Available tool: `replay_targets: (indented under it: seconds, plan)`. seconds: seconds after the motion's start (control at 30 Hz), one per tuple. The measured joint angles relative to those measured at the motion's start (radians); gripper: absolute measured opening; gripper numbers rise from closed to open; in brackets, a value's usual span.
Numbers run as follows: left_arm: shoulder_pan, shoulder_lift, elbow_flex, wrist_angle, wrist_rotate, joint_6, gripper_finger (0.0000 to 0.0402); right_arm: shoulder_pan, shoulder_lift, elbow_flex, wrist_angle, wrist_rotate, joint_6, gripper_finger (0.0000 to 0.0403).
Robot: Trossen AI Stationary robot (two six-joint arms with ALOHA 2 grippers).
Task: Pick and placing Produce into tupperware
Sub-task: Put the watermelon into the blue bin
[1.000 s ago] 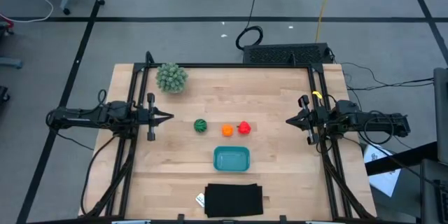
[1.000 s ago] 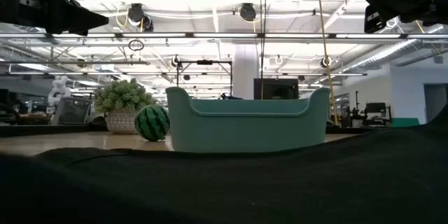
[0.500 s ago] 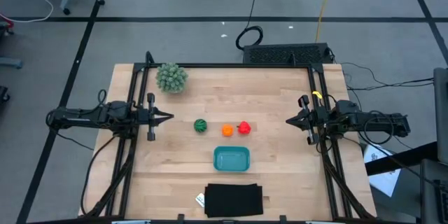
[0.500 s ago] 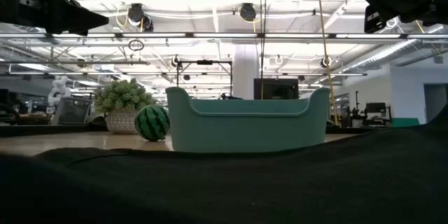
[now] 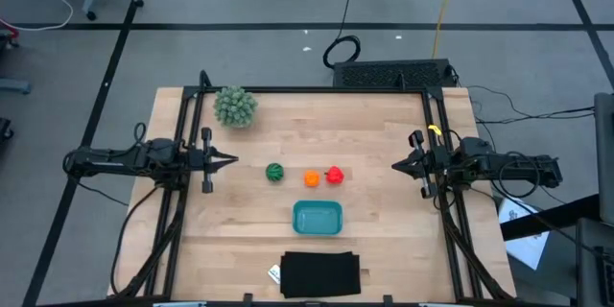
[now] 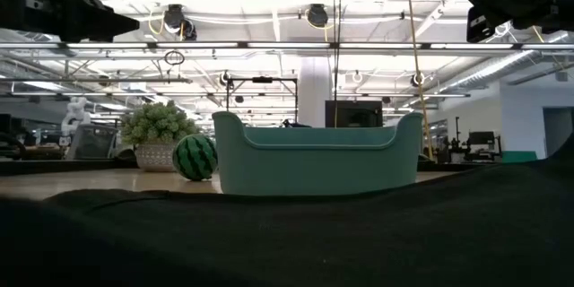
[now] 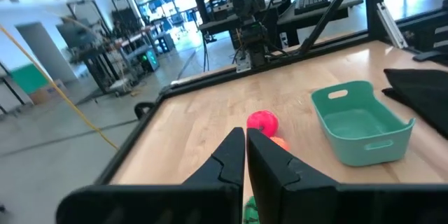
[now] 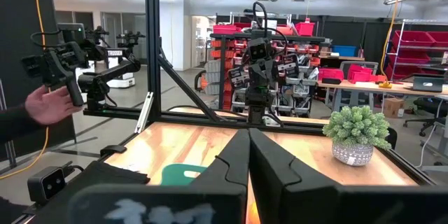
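Observation:
Three produce pieces lie in a row at the table's middle: a dark green striped ball point(image 5: 275, 173), an orange one point(image 5: 312, 179) and a red one point(image 5: 334, 175). The teal tupperware point(image 5: 318, 218) stands just nearer, open side up. My left gripper point(image 5: 234, 161) hovers shut at the table's left side, pointing toward the produce. My right gripper point(image 5: 395, 165) hovers shut at the right side, pointing back at it. Both hold nothing.
A pale-green fuzzy ball plant point(image 5: 235, 106) stands at the far left corner. A black flat rectangle point(image 5: 320, 273) lies at the near edge, in front of the tupperware. Black frame rails point(image 5: 178, 192) run along both sides. A person's hand point(image 8: 47, 105) shows beyond the table.

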Motion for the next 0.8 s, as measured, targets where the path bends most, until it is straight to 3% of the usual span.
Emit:
replay_targets:
  seconds: [0.4, 0.8]
  plan:
    - [0.000, 0.000, 0.000, 0.007, 0.002, -0.089, 0.0021, 0.000, 0.000, 0.000, 0.000, 0.000, -0.031, 0.0000]
    - [0.000, 0.000, 0.000, 0.142, -0.002, -0.141, 0.0021, 0.000, 0.000, 0.000, 0.002, 0.003, 0.017, 0.0000]
